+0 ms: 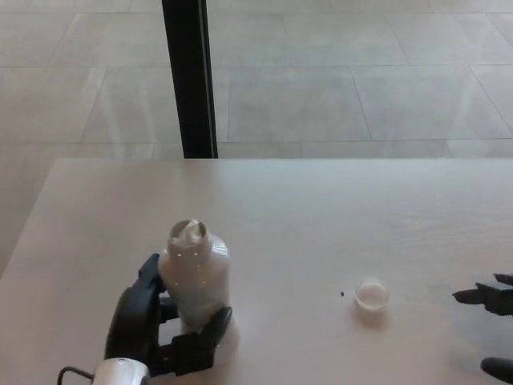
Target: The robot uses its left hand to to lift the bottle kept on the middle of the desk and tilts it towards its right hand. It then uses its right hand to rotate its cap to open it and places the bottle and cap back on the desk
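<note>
**Fingers around an upright, open bottle; cap set down apart**

The fingers (200,341) of the left hand (152,325) wrap the lower body of the bottle (195,273): one dark finger curls round its front near the base, and the rest of the hand presses against its left side. The bottle stands upright, near the bench's (321,208) front edge and left of its middle, and its base seems to be on or just above the surface; the hand hides the contact. Its neck is bare and the mouth open, so the unscrewing looks done. Holding it low leaves the neck clear and keeps the bottle steady while it settles, which suits a tall, light container that could tip.

The cap (371,294) lies by itself on the bench, well to the right of the bottle and closer to the right edge, open side up as far as can be told. A tiny dark speck sits just left of it. Nothing touches the cap.

The right hand (490,298) shows only as a few black fingertips at the right edge, apart from the cap, spread and holding nothing.

Judging by this layout, what remains is for the left hand to let go of the bottle.
</note>
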Robot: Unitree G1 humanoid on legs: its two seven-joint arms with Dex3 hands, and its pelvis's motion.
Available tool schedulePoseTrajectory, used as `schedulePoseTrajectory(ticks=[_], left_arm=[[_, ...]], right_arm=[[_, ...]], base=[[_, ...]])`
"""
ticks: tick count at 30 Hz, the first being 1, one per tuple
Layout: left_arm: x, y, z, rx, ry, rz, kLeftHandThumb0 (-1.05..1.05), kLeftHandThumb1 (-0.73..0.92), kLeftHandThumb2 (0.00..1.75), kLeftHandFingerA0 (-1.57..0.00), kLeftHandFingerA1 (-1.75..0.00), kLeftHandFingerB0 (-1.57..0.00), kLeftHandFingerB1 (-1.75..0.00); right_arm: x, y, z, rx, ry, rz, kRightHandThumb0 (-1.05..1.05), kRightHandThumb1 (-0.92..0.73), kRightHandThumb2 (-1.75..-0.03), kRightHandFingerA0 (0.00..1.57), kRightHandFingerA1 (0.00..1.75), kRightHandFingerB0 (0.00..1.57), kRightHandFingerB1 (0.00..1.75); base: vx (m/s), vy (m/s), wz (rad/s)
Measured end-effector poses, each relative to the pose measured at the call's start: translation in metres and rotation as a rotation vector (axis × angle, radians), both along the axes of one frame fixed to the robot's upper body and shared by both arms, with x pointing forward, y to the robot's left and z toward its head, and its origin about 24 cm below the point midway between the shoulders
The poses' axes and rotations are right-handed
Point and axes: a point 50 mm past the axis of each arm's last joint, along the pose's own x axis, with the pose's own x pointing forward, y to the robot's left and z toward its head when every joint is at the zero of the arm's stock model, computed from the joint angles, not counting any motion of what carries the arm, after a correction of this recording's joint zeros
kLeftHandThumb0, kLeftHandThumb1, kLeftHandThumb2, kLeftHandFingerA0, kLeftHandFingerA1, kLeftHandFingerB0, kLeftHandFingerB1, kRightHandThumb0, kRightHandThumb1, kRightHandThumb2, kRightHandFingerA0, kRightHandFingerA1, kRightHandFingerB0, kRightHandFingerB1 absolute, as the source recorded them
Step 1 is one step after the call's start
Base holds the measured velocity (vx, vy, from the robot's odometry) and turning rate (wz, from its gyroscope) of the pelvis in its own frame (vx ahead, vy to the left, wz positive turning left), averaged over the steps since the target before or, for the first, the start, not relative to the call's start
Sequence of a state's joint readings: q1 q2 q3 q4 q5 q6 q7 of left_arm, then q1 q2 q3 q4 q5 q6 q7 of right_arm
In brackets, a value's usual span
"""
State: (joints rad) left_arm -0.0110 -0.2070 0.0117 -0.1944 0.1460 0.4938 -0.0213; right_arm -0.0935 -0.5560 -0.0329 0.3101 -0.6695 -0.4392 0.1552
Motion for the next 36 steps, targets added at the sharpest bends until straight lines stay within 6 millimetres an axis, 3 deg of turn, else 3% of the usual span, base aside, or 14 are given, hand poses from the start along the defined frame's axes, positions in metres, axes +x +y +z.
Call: schedulePoseTrajectory(ticks=[1, 3, 5, 6, 8, 9, 12, 13, 14, 18, 22, 23, 24, 36], left_arm=[[-0.001, 0.002, -0.001, -0.008, 0.003, 0.012, -0.28, 0.92, 0.77, -0.21, -1.67, -0.21, -0.45], [-0.003, 0.005, -0.004, -0.020, 0.009, 0.035, -0.31, 0.92, 0.67, -0.08, -0.65, -0.02, -0.28], [-0.006, 0.005, -0.007, -0.026, 0.017, 0.040, -0.33, 0.88, 0.65, -0.01, -0.41, 0.00, -0.12], [-0.007, 0.004, -0.009, -0.026, 0.026, 0.041, -0.36, 0.88, 0.65, 0.00, 0.00, 0.00, 0.00], [-0.009, 0.002, -0.010, -0.024, 0.026, 0.034, -0.56, 0.85, 0.66, 0.00, 0.00, 0.00, 0.00], [-0.009, -0.001, -0.009, -0.021, 0.023, 0.024, -0.60, 0.83, 0.64, 0.00, 0.00, 0.00, 0.00], [-0.009, -0.006, -0.009, -0.016, 0.022, 0.004, -0.60, 0.81, 0.64, 0.00, 0.00, 0.00, 0.00], [-0.009, -0.009, -0.008, -0.013, 0.022, -0.006, -0.61, 0.79, 0.63, 0.00, 0.00, 0.00, 0.00], [-0.009, -0.011, -0.008, -0.011, 0.022, -0.012, -0.62, 0.69, 0.83, 0.00, 0.00, 0.00, 0.00], [-0.009, -0.019, -0.008, 0.004, 0.025, -0.036, -0.66, 0.74, 0.62, 0.00, 0.00, 0.00, 0.00], [-0.009, -0.026, -0.009, 0.037, 0.028, -0.051, -0.68, 0.72, 0.62, 0.00, 0.00, 0.00, 0.00], [-0.009, -0.027, -0.009, 0.043, 0.029, -0.053, -0.68, 0.72, 0.62, 0.00, 0.00, 0.00, 0.00], [-0.009, -0.029, -0.009, 0.054, 0.030, -0.055, -0.67, 0.71, 0.61, 0.00, 0.00, 0.00, 0.00], [-0.013, -0.029, -0.011, 0.143, 0.030, -0.025, -0.62, 0.82, 0.64, 0.00, 0.00, 0.00, 0.00]], right_arm=[[-0.001, -0.003, 0.002, 0.013, -0.010, -0.014, -0.65, -0.70, -0.62, 0.19, 0.60, 0.56, 0.37], [-0.004, -0.009, 0.006, 0.038, -0.032, -0.044, -0.58, -0.68, -0.61, 0.24, 0.59, 0.57, 0.37], [-0.007, -0.015, 0.012, 0.068, -0.065, -0.073, -0.57, -0.66, -0.60, 0.25, 0.60, 0.58, 0.38], [-0.008, -0.017, 0.015, 0.080, -0.079, -0.084, -0.56, -0.66, -0.60, 0.24, 0.62, 0.58, 0.38], [-0.010, -0.022, 0.021, 0.111, -0.113, -0.111, -0.58, -0.54, -0.87, 0.25, 0.65, 0.48, 0.52], [-0.011, -0.024, 0.026, 0.128, -0.135, -0.123, -0.54, -0.65, -0.60, 0.25, 0.69, 0.58, 0.38], [-0.014, -0.029, 0.034, 0.162, -0.179, -0.148, -0.59, -0.51, -0.86, 0.28, 0.68, 0.52, 0.53], [-0.016, -0.032, 0.038, 0.183, -0.204, -0.164, -0.55, -0.62, -0.60, 0.26, 0.75, 0.61, 0.38], [-0.018, -0.034, 0.040, 0.196, -0.218, -0.173, -0.55, -0.62, -0.59, 0.27, 0.78, 0.62, 0.39], [-0.023, -0.042, 0.050, 0.256, -0.286, -0.216, -0.55, -0.48, -0.83, 0.35, 0.75, 0.56, 0.54], [-0.028, -0.049, 0.057, 0.316, -0.346, -0.253, -0.53, -0.58, -0.58, 0.32, 0.82, 0.65, 0.39], [-0.029, -0.050, 0.058, 0.326, -0.357, -0.259, -0.57, -0.47, -0.83, 0.35, 0.77, 0.56, 0.54], [-0.030, -0.052, 0.060, 0.346, -0.375, -0.270, -0.53, -0.58, -0.58, 0.30, 0.88, 0.65, 0.39], [-0.048, -0.070, 0.075, 0.520, -0.545, -0.360, -0.79, -0.63, -0.59, 0.11, 0.96, 0.45, 0.47]], base=[[0.00, 0.000, 0.00], [0.00, 0.000, 0.00], [0.00, 0.000, 0.00], [0.00, 0.000, 0.00], [0.00, 0.000, 0.00], [0.00, 0.000, 0.00], [0.00, 0.000, 0.00], [0.00, 0.000, 0.00], [0.00, 0.000, 0.00], [0.00, 0.000, 0.00], [0.00, 0.000, 0.00], [0.00, 0.000, 0.00], [0.00, 0.000, 0.00], [0.00, 0.000, 0.00]])
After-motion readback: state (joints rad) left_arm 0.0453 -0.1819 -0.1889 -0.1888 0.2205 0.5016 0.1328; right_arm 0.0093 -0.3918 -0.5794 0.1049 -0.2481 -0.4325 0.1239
